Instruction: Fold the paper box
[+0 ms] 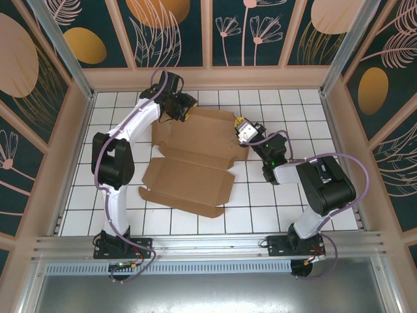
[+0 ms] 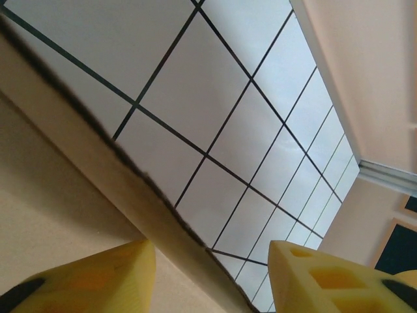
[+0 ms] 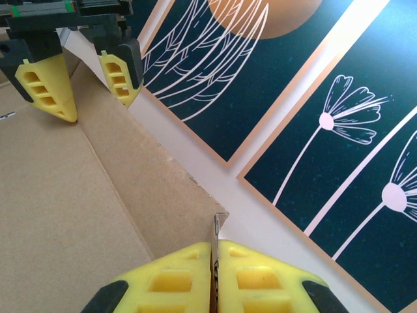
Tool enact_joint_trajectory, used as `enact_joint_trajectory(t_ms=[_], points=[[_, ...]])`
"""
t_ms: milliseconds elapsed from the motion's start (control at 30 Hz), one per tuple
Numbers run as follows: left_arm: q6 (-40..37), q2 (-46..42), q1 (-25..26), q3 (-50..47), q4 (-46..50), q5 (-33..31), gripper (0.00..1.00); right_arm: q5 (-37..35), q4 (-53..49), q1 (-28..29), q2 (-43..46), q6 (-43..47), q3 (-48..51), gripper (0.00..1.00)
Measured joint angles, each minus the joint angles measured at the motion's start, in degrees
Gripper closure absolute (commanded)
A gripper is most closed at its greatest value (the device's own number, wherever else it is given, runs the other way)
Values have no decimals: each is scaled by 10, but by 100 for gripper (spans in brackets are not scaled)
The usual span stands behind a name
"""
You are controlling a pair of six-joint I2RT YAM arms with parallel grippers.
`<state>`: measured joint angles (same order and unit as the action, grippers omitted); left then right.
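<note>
**Paper box (image 1: 189, 182) lies part-folded at the middle of the tiled table (image 1: 293, 195), with one flap raised.**
Judged step: standing the flap (image 3: 150, 176) on the side toward the table's far edge upright along its crease. The right gripper (image 3: 214, 261) is pressed together on that flap's end corner. The left gripper (image 3: 98, 107), nearer the table's far-left corner, has its fingers (image 2: 98, 280) apart astride the flap's top edge, not yet clamping. Recommended: close the left squarely on the edge, hold both grips level, and bend along the scored line without twist, as thin board will likely buckle. Condition: plain brown, unprinted die-cut sheet, far panel held raised off the table, tabbed panel toward the table's near edge, cut edges slightly ragged.
</note>
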<state>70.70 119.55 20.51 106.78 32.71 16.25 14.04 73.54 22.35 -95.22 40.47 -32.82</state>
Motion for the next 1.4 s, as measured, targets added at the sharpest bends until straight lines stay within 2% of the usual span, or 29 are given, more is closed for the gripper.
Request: enact_joint_trajectory(t_ms=[133,300,333,467,567,633,800,833,933,1000,1067,1267,1333,1400], points=[[7,0,0,-11,-16,3,78,-8,0,3,0,13,0,88],[19,0,-3,-32,-42,3,91,-18,-1,7,0,21,9,84],[22,0,-3,-35,-47,5,94,-20,0,8,0,22,10,80],[31,-2,-5,-54,-69,10,100,-34,0,13,2,27,15,55],[31,-7,-5,-77,-86,10,100,-38,-4,13,11,15,16,46],[35,-20,-6,-106,-107,10,100,-35,-6,13,24,5,19,44],[75,-87,-7,-242,-238,7,100,-6,-66,14,88,-58,17,48],[83,-99,-8,-265,-264,5,100,-2,-88,16,107,-84,10,51],[109,-121,-10,-314,-339,-5,100,4,-175,26,142,-164,-35,66],[127,-129,-14,-335,-386,-13,100,4,-257,42,150,-223,-89,87],[144,-133,-17,-349,-424,-21,100,5,-330,69,150,-266,-141,99],[196,-138,-21,-385,-524,-48,100,-33,-452,217,128,-321,-155,100],[210,-140,-21,-405,-558,-59,100,-52,-511,265,79,-341,-179,100],[219,-144,-21,-427,-592,-68,100,-59,-562,290,19,-360,-207,100]])
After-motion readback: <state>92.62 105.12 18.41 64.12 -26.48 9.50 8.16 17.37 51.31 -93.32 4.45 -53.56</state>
